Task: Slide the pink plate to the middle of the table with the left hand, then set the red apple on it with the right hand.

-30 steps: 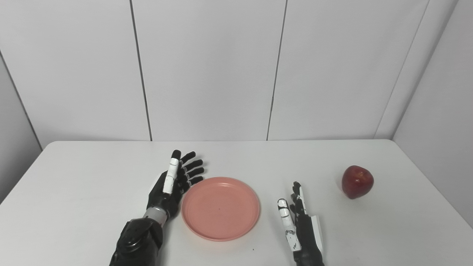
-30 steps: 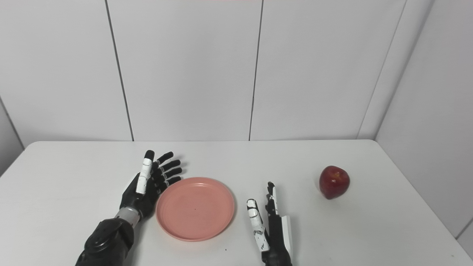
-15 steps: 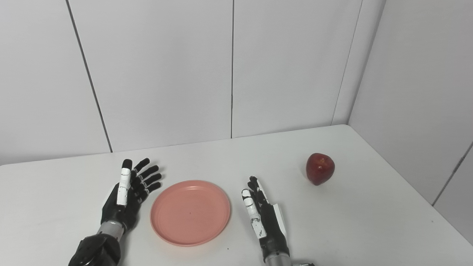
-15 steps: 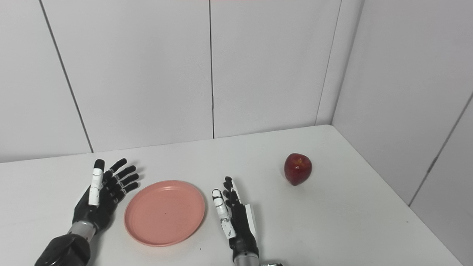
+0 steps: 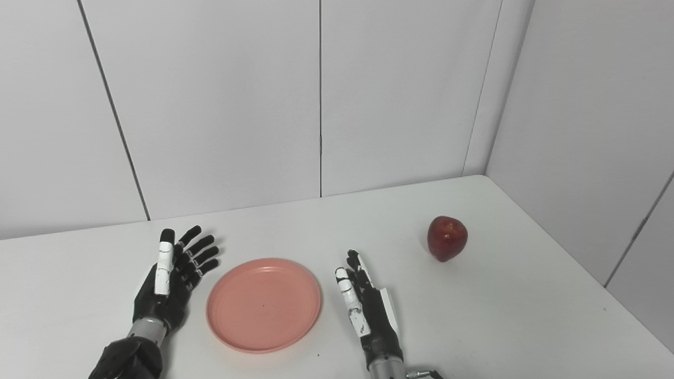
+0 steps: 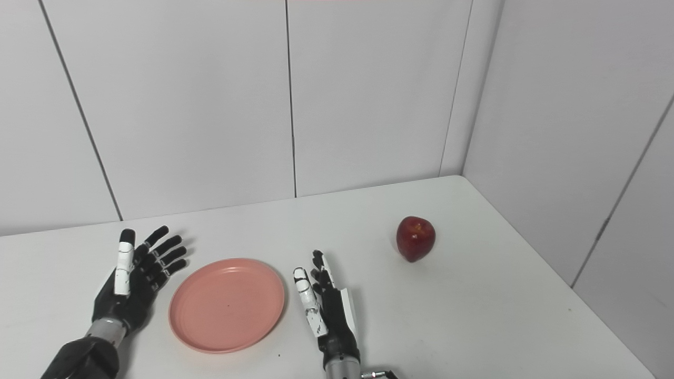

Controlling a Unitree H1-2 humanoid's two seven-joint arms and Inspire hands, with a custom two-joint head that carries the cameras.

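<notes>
Fingers (image 5: 202, 251) spreading apart on both hands, gripping nothing. Left hand (image 5: 168, 281) and right hand (image 5: 366, 302) flanking plate (image 5: 263, 303). Apple (image 5: 447, 238) sitting apart on desk (image 5: 500, 326).

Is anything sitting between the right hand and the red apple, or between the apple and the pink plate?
Nothing visible. Bare table lies between the open right hand and the red apple. Between apple and pink plate only the right hand itself stands, beside the plate's right rim.

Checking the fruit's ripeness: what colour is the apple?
Dark red apple, clearest in the left eye view.
</notes>
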